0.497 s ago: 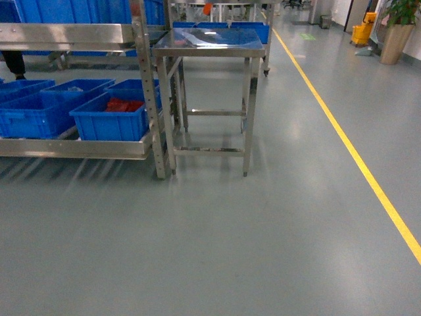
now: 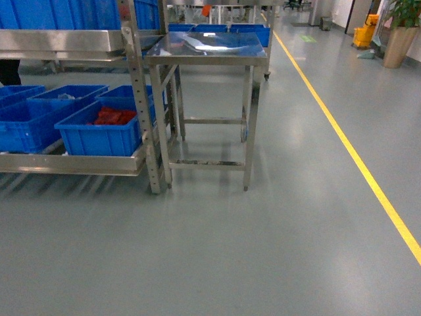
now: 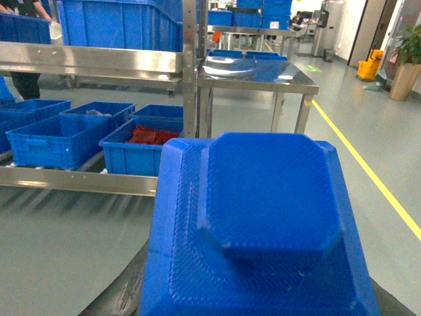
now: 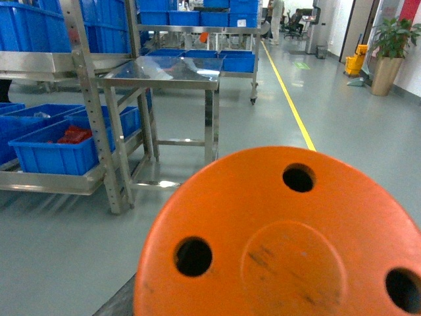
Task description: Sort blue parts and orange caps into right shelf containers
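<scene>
On the left, a steel shelf rack (image 2: 135, 99) carries a row of blue crates (image 2: 99, 135) along its lowest level; the crate at the rack's right end holds a heap of orange-red pieces (image 2: 110, 116), too small to make out singly. Just right of the rack stands a steel table (image 2: 207, 49) with a shiny top. A yellow line (image 2: 348, 155) runs along the grey floor further right. A blue part (image 3: 263, 224) fills the left wrist camera and an orange cap (image 4: 283, 243) the right one; neither claw shows, so their grip cannot be told.
</scene>
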Available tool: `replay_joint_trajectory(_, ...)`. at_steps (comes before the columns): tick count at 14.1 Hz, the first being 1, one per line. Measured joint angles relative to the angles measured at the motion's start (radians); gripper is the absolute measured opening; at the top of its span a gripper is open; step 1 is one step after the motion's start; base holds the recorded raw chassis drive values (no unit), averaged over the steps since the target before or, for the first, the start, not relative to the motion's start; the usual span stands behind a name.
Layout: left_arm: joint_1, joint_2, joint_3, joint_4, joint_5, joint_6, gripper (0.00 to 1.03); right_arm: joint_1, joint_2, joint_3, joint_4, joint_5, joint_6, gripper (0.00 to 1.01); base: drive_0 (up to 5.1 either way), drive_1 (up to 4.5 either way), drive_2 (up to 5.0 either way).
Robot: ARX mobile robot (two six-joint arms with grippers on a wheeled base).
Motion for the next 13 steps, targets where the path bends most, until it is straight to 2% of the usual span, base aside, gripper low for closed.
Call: replay_joint_trajectory(13, 0.000, 0.000, 0.000, 0.003, 0.000, 0.000, 0.42, 0.000, 0.000, 0.000, -0.004, 0.000, 0.000, 0.44, 0.0, 4.25, -4.2)
